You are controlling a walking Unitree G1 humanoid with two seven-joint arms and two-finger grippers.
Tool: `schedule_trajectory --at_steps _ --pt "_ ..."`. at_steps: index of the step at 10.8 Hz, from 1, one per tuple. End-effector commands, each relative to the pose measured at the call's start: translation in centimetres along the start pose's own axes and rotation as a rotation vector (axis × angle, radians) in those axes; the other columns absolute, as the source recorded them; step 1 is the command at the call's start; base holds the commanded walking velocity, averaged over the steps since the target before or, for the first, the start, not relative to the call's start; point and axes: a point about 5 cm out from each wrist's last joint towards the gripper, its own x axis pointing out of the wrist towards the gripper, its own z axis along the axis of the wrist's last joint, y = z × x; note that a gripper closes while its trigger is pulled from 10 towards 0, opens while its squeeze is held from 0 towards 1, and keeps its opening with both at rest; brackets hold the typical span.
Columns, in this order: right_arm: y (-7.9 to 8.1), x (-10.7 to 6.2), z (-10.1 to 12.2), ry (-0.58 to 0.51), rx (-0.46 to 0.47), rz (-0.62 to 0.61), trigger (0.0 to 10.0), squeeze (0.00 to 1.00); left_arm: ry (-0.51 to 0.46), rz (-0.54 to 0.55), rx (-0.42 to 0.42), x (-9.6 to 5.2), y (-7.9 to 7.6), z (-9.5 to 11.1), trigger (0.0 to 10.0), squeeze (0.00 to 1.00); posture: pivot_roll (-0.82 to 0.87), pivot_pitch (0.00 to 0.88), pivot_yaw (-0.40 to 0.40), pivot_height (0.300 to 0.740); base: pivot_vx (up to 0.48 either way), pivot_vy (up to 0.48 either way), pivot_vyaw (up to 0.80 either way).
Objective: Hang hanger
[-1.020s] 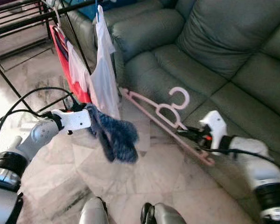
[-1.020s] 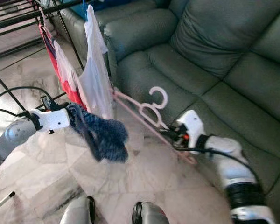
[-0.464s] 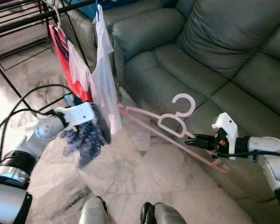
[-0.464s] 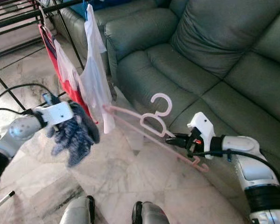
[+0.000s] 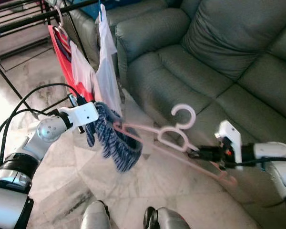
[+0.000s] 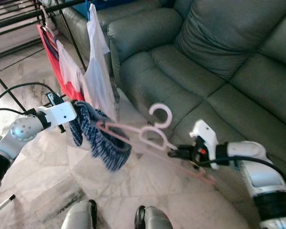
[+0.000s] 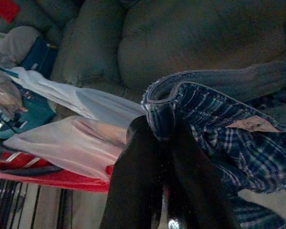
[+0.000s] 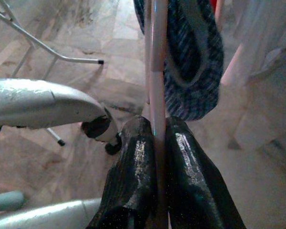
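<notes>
Right pincer (image 8: 155, 143) clamps the pink hanger (image 5: 174, 140), nearly level, hook up; left pincer (image 7: 157, 157) grips the blue cloth (image 5: 115, 143).

The blue plaid garment (image 5: 115, 142), hanging apart from the pink hanger (image 5: 174, 138) half a second ago, is now behind the hanger's left end. The left gripper (image 5: 96, 114) is brought closer to the hanger, and the right gripper (image 5: 198, 153) is moved at about the same height.

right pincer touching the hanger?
Touching. The right wrist view shows the right pincer with both black fingers pressed against the pink hanger bar; no gap between them.
</notes>
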Motion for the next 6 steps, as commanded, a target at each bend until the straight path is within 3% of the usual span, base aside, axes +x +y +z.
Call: schedule_trajectory --at_steps 1,3,6 --pt "0.3 -0.3 0.3 0.009 -0.016 0.025 10.0 0.00 -0.002 -0.004 -0.010 -0.1 -0.1 0.0 10.0 0.00 0.03 0.160 -0.078 0.740 0.000 0.000 0.00" --pt "-0.4 0.0 -0.2 0.026 -0.021 -0.021 10.0 0.00 -0.056 -0.012 -0.052 0.1 -0.1 1.0 10.0 0.00 0.03 0.157 -0.079 0.740 0.000 0.000 0.00" --pt "-1.1 1.7 -0.3 -0.014 0.008 -0.060 10.0 0.00 -0.185 -0.053 -0.070 -0.1 -0.1 3.8 10.0 0.00 0.05 0.153 -0.084 0.740 0.000 0.000 0.00"
